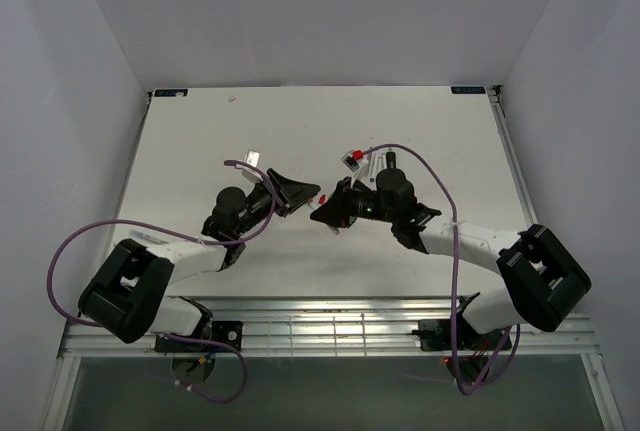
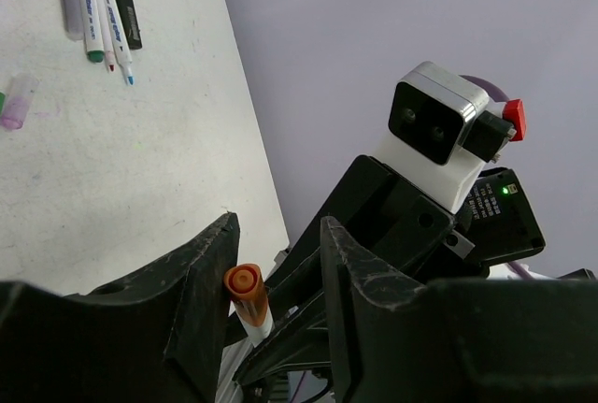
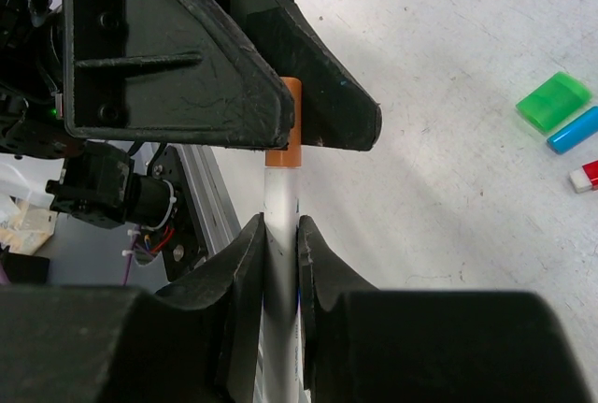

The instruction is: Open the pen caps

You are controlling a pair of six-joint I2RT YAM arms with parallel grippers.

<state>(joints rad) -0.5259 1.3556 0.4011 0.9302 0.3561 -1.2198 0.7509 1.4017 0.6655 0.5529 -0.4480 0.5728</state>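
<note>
End effectors (image 1: pixel 308 203) tip-to-tip over table (image 1: pixel 200 141)

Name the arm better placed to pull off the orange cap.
Left: the left end effector straddles the orange cap, jaws apart, while the right end effector clamps the pen barrel.

A white table (image 1: pixel 200 151) sits boxed by pale walls (image 1: pixel 320 11) on three sides; the light seems even, diffuse.

Black-and-white arms (image 1: pixel 170 251), purple cables (image 1: pixel 455 271), scuffed black fingers (image 2: pixel 187 300), perhaps plastic.
</note>
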